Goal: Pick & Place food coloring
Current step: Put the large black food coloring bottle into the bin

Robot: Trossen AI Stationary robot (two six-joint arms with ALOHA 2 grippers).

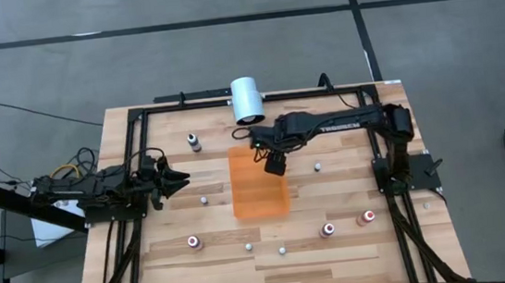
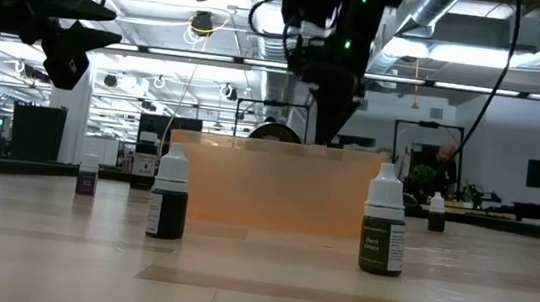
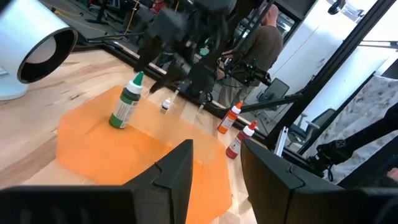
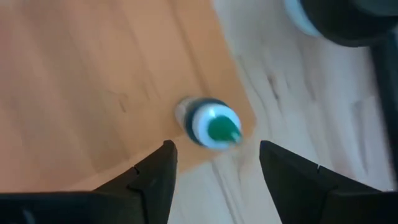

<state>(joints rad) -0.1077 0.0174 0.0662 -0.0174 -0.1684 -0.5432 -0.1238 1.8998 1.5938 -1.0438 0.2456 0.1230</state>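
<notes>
A small food coloring bottle with a green cap (image 4: 214,124) stands upright on its base on the orange mat (image 1: 259,192), close to the mat's far corner; it also shows in the left wrist view as the green bottle (image 3: 126,102). My right gripper (image 4: 214,171) hangs open just above it, pointing steeply down, one finger on either side and clear of the cap; the right gripper (image 1: 275,162) hides the bottle in the high view. My left gripper (image 3: 217,168) waits open and level at the table's left, with nothing between its fingers.
A white cylinder (image 1: 248,100) lies just beyond the mat's far edge. Several other small bottles stand around the mat, such as those at the near left (image 1: 194,243), the near right (image 1: 328,231) and the far left (image 1: 194,141). A black frame (image 1: 138,111) runs round the table.
</notes>
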